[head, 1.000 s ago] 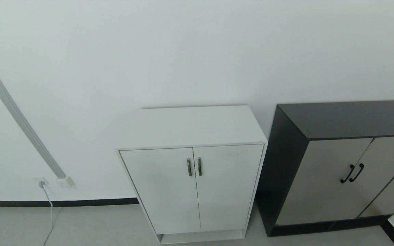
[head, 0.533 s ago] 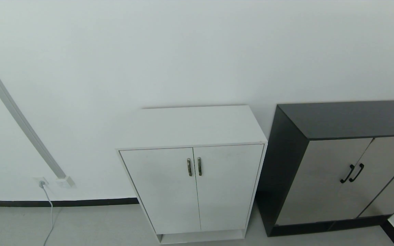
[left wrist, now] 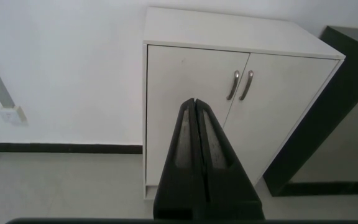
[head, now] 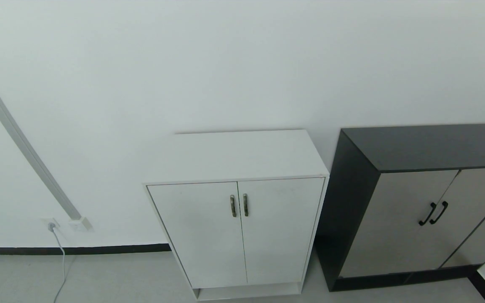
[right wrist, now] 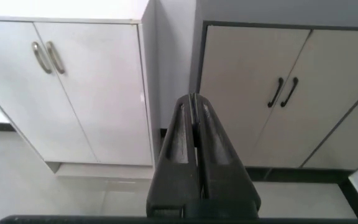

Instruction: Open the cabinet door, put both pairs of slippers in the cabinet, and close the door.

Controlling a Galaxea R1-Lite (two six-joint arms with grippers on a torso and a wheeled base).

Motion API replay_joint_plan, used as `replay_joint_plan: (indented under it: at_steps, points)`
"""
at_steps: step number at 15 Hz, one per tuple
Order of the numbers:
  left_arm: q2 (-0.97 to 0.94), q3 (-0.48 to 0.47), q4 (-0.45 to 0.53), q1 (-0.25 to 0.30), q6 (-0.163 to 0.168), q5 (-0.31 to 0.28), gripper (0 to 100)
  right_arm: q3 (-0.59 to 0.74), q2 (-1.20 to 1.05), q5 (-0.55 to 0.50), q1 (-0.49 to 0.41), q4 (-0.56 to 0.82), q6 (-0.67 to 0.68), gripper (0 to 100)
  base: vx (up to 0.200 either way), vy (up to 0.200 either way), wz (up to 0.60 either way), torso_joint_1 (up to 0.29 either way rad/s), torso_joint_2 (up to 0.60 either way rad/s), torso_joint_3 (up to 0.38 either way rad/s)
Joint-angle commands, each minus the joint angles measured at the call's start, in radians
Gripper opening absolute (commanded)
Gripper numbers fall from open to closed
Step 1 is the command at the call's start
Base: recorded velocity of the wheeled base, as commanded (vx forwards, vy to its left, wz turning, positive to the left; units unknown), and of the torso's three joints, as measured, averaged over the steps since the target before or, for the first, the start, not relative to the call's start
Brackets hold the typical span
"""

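Inspection finding: no writing, label, brand, number or sign can be read anywhere. The white cabinet (head: 200, 235) is plain on its doors and top. The dark cabinet (head: 394, 223) just beside it carries no marking on its top, side or pale doors. The wall socket (head: 51, 225) is too small to show whether any print stands on it.

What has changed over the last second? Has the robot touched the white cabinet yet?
Nothing visibly changed. The white cabinet stands as before with both doors shut and untouched, and the dark cabinet beside it looks the same too.
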Motion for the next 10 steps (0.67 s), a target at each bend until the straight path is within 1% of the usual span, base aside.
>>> replay_joint_plan:
  at_steps: [1,4,10]
  points:
    - [0.001,0.000,-0.001,0.000,0.003,0.000,0,0.000,-0.005,-0.002,0.000,-0.002,0.043,0,0.000,0.000,0.00,0.000,0.00,0.000]
    - [0.001,0.000,-0.001,0.002,0.004,0.001,0,0.000,-0.005,-0.055,0.000,-0.008,0.058,0,0.000,0.000,0.00,0.000,0.00,0.000]
    - [0.001,0.000,-0.001,0.000,0.009,0.000,0,0.000,-0.005,-0.060,0.000,-0.006,0.049,0,0.000,0.000,0.00,0.000,0.00,0.000]
